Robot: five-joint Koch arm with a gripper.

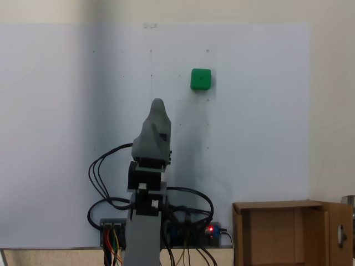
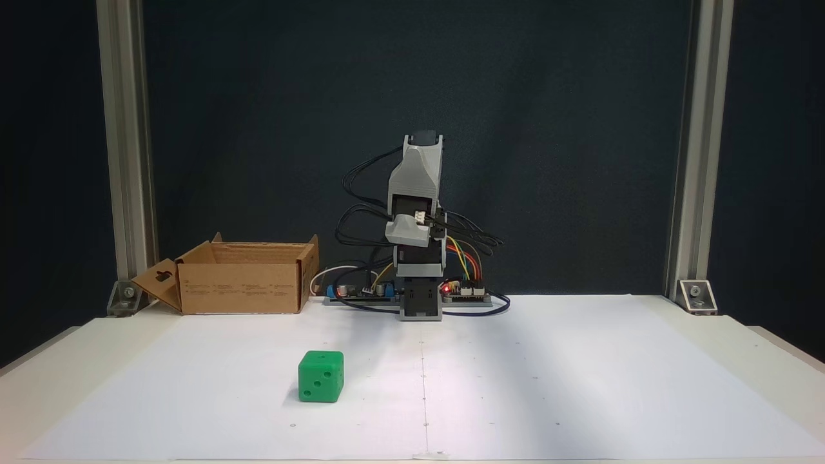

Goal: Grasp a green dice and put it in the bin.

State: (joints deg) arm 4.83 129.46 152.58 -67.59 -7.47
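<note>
- In a fixed view from above and behind the arm, the dice sits alone on the white sheet, far from the base and a little right of the arm's line.
- One dark dot shows on its top face there.
- In the other fixed view, facing the arm, the dice lies near the camera and left of the arm, showing three dots on its front face.
- The arm is folded up over its base at the far edge of the sheet, well apart from the dice.
- The gripper points away from the base towards the far side of the table in the view from behind; its grey shell covers the jaws.
- In the facing view the gripper shows as a grey wedge tucked against the arm (its jaws lie one above the other), and I cannot tell whether they are apart or together.
- Nothing is seen held in it.
- The bin stands at the far left in the facing view, flaps upright, one flap folded outward on its left side.
- From behind, the bin is at the bottom right, near the base, and open on top.
- Cables loop from the arm down to the boards at the base, where a red light glows.
</note>
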